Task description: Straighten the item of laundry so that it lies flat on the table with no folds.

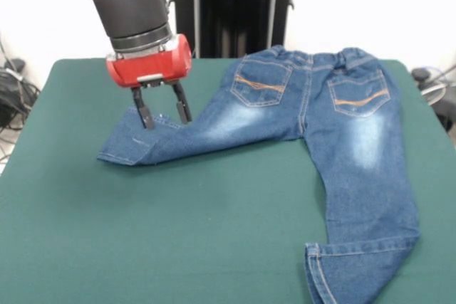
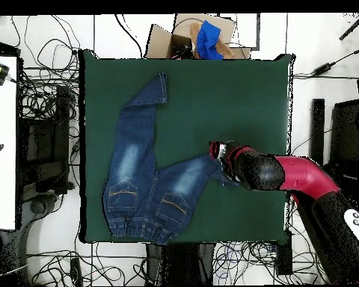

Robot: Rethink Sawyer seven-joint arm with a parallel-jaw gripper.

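The blue denim jeans (image 1: pixel 335 115) lie back side up on the green table (image 1: pixel 178 233), orange stitching on both back pockets. One leg runs toward the front edge, its hem turned up. The other leg stretches left, its end (image 1: pixel 127 146) folded over. My gripper (image 1: pixel 164 113) hangs over that folded end, fingers open and tips well above the cloth, holding nothing. In the overhead view the jeans (image 2: pixel 141 176) lie on the table's left half and the gripper (image 2: pixel 221 153) is at the end of the leg that points right.
In the overhead view a cardboard box (image 2: pixel 184 39) with blue cloth sits past the table's top edge. Cables and black equipment (image 2: pixel 48 142) lie on the floor around the table. A white desk (image 2: pixel 1 142) stands at the left.
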